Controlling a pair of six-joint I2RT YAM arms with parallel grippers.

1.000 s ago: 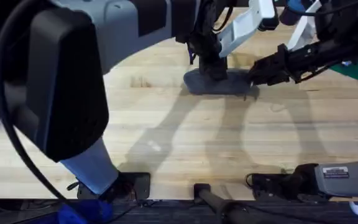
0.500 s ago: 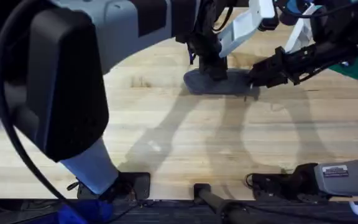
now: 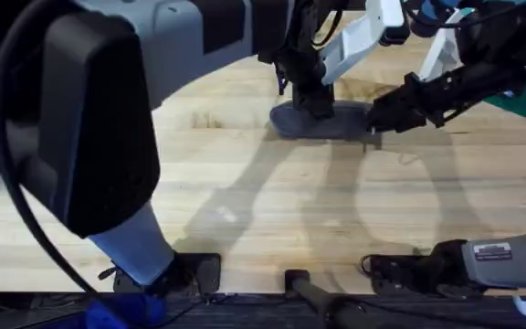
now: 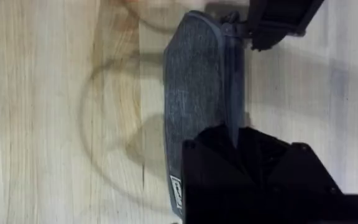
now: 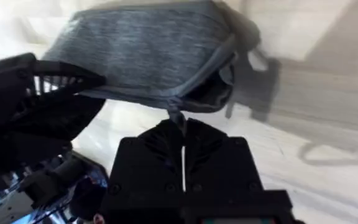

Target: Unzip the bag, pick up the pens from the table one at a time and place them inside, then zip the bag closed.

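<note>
Since the earlier frame, right gripper [image 3: 379, 120] has dipped slightly at the bag's [image 3: 322, 122] end. Its fingers are clenched on the zipper pull tab [image 5: 176, 116], with the bag mouth gaping open directly ahead of them. Left gripper [image 3: 315, 103] stays planted on the bag's opposite half, fingers clamped on the fabric. Bag is held upright, between both grippers.

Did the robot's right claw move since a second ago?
Yes, a little. In the overhead view the right gripper has edged down at the bag's end, pinching the zipper pull; the bag itself stays put.
</note>
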